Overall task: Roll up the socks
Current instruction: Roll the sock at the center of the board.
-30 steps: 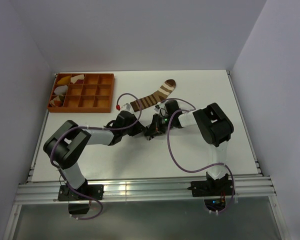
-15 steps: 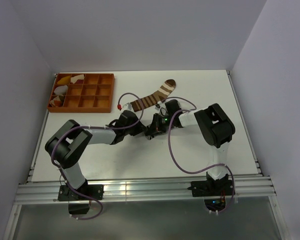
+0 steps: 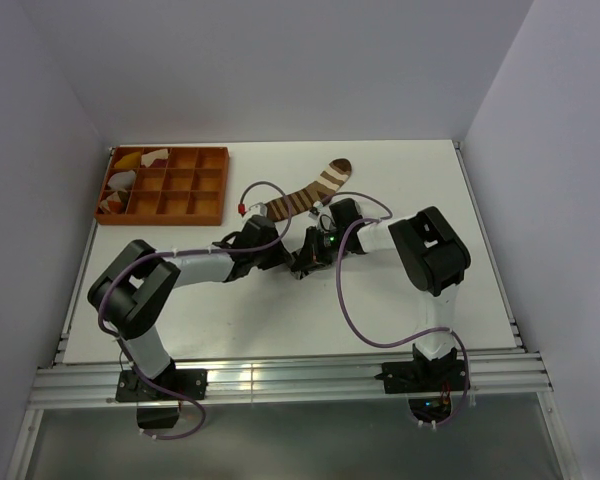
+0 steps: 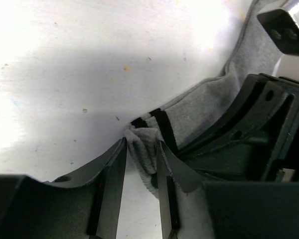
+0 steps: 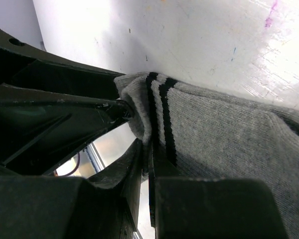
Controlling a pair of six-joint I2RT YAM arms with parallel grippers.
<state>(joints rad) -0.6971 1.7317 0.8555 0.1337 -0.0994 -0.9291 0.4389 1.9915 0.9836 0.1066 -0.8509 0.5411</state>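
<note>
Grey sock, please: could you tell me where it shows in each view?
Top external: not discernible, covered where the left tool meets the right tool.
Left wrist: grey sock runs from centre to upper right.
Right wrist: fills the right half.
Shared landmark: its dark-striped cuff, pinched by the tools in both wrist views.

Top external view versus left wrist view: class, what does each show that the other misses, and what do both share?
Only top external: the brown striped sock and the orange tray. Only left wrist: the grey sock, its dark-striped cuff bunched between the fingers of the left gripper. Both: the white table and the left gripper.
</note>
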